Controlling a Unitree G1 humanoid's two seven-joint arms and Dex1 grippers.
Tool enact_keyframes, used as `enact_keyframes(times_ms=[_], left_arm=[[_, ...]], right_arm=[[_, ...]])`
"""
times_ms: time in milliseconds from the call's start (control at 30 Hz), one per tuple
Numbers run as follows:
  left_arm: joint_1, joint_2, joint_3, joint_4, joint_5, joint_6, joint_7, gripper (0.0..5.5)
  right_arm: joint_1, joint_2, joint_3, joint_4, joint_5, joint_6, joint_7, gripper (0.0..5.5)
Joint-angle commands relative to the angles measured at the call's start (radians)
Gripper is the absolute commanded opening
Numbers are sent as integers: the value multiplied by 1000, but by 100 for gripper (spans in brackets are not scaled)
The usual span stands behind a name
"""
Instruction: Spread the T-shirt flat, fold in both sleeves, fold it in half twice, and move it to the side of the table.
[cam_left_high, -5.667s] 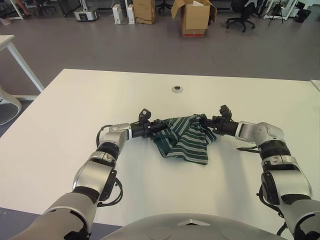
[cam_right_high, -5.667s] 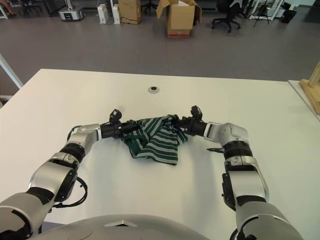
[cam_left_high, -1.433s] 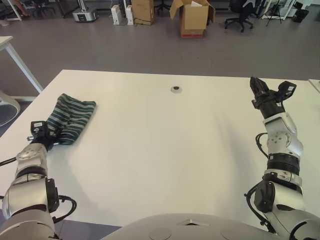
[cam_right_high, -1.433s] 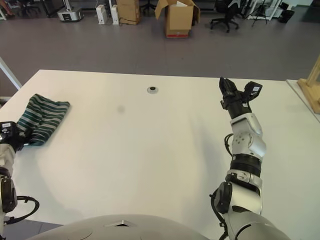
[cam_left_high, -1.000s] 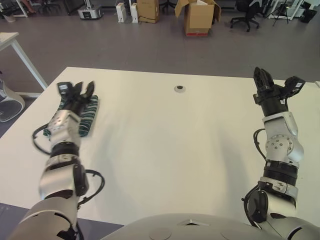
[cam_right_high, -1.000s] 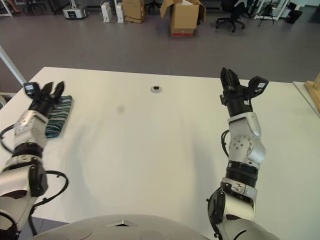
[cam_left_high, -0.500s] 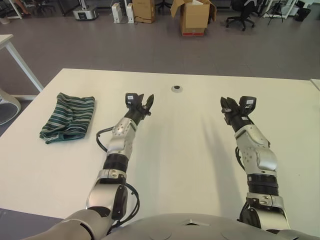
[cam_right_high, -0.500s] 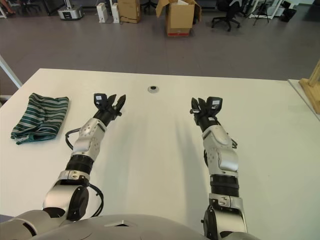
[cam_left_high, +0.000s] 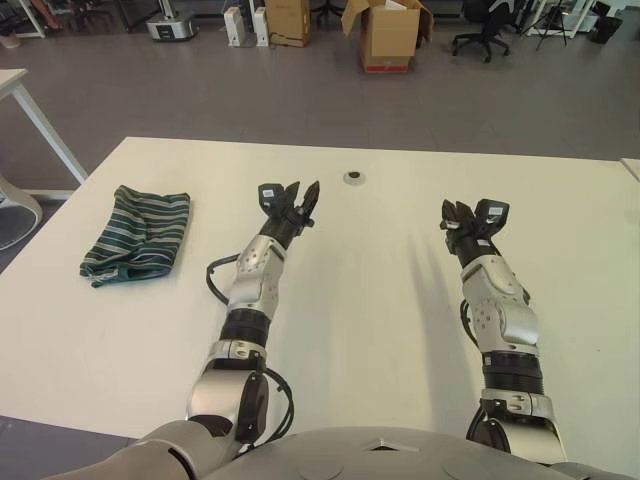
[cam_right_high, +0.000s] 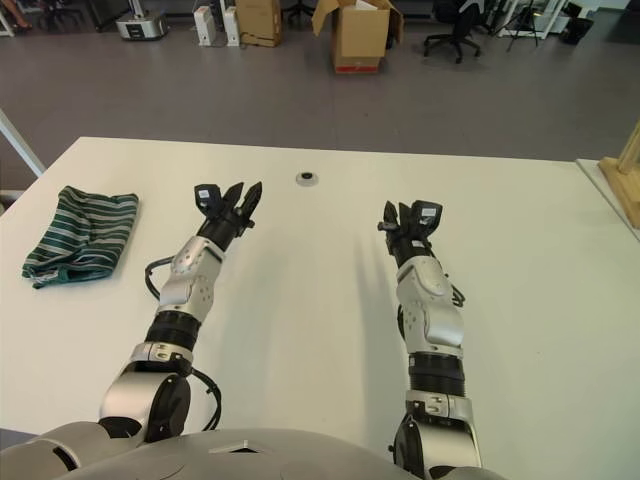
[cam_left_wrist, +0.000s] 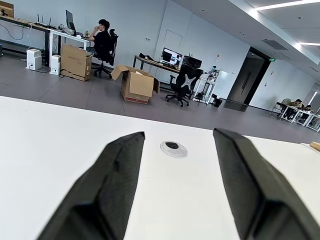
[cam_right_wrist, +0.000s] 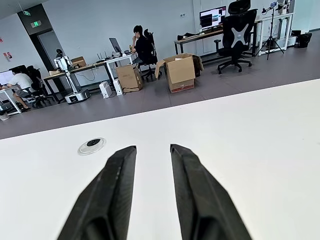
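Observation:
The green T-shirt with white stripes lies folded into a small bundle near the table's left edge, with nothing touching it. My left gripper is raised over the middle of the table, well to the right of the shirt, its fingers spread wide and empty. My right gripper is held up over the table's right half, and its fingers stand a smaller gap apart, holding nothing.
The white table has a round cable grommet set into it at the back centre, ahead of both grippers. Beyond the table lie open floor, cardboard boxes and office chairs.
The shirt, earlier held by both grippers at the table's centre, now lies released at the left side. In the last half second the left gripper shifted slightly right; the right arm barely moved.

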Motion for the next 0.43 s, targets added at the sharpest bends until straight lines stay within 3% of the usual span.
enact_keyframes(times_ms=[33,433], left_arm=[[-18,-4,-12,13,3,18,-18,253],[47,12,1,-84,-8,100,12,253]], right_arm=[[8,13,-7,13,-3,-10,-8,127],[-6,25,25,23,-7,-3,8,127]])
